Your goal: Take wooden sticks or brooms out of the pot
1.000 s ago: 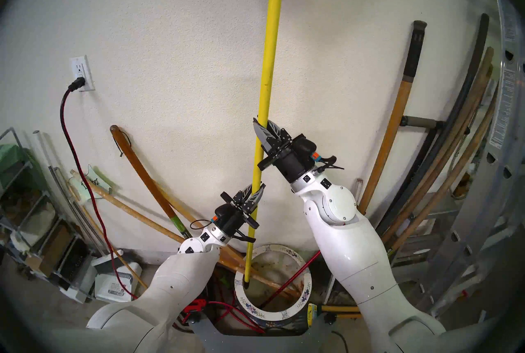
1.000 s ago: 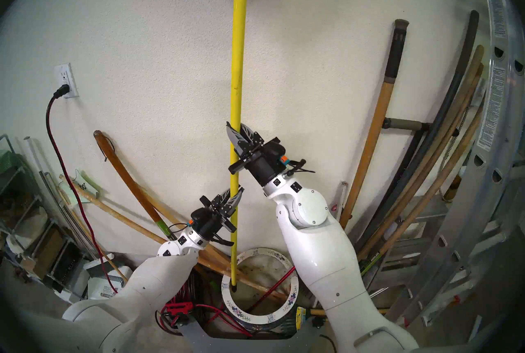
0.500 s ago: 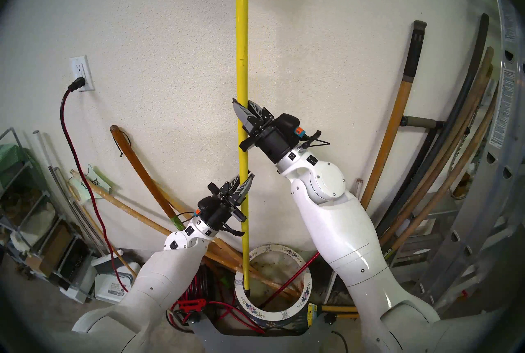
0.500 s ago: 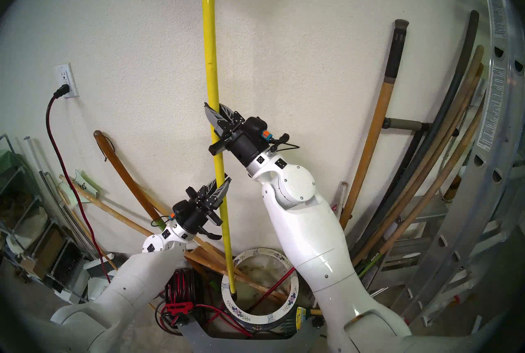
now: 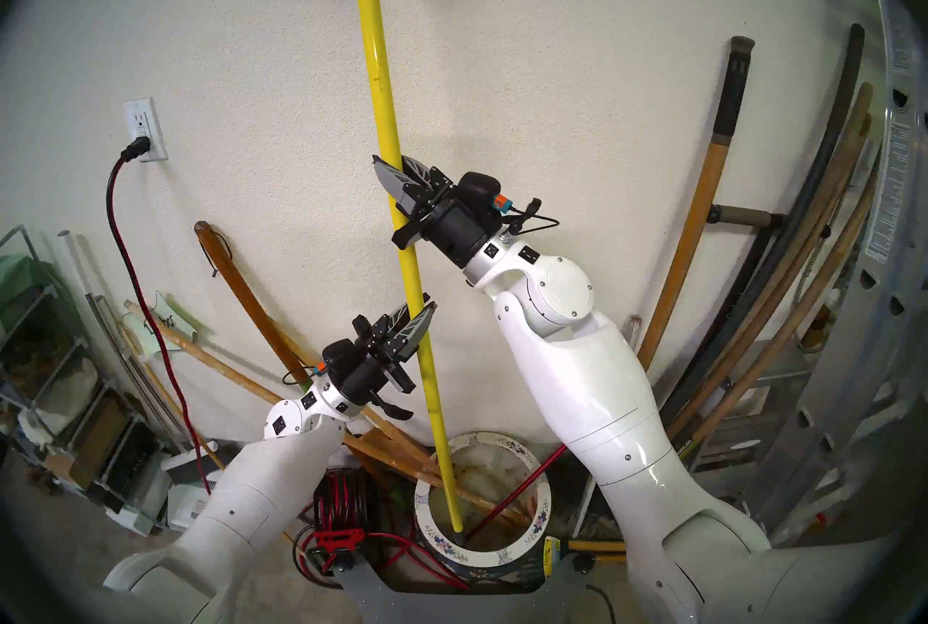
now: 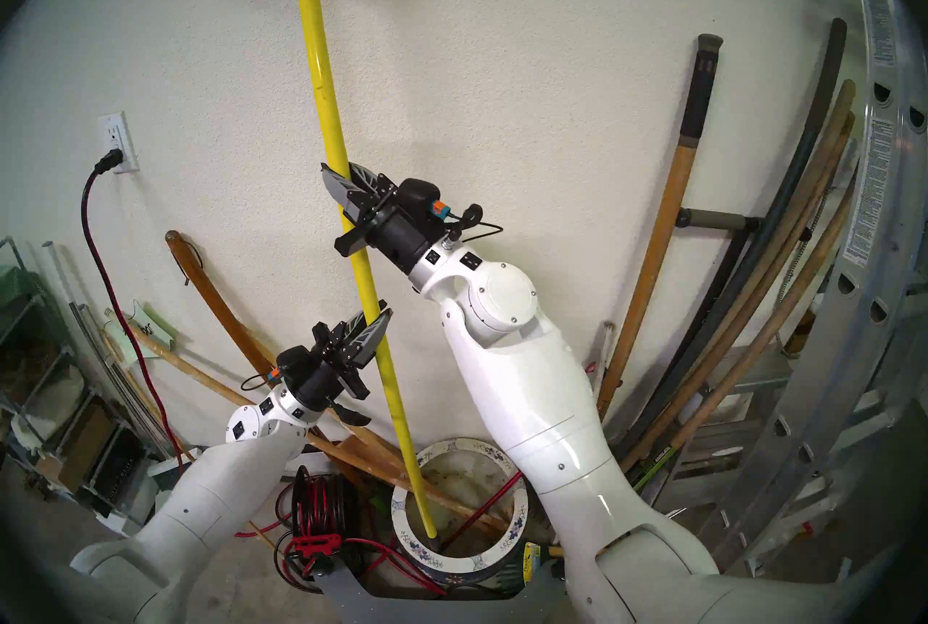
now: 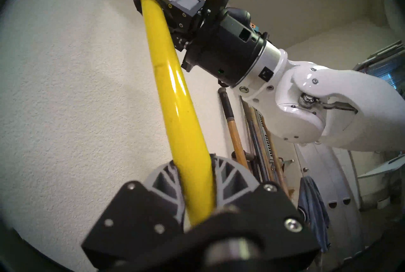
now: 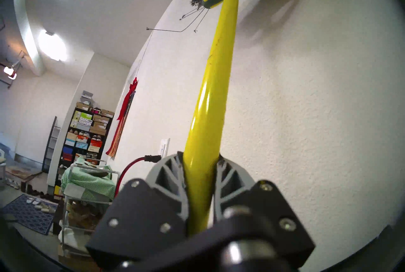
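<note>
Between the closed fingers of the right end effector [image 5: 396, 171] runs the yellow pole of the broom [image 5: 381, 105], gripped about halfway up. Below it, the left end effector [image 5: 419, 316] is clamped on the same pole, its two fingers pressed against either side. From these grips the pole leans up and to the left, toward the green-and-yellow head with dark bristles above the right end effector. Down from the left end effector, the pole's dark tip sits inside the pot [image 5: 540, 472], near its front rim. Left of the left end effector, tan wooden sticks [image 5: 226, 369] slant from the wall into the pot. A thin red rod [image 5: 507, 500] also rests in the pot.
</note>
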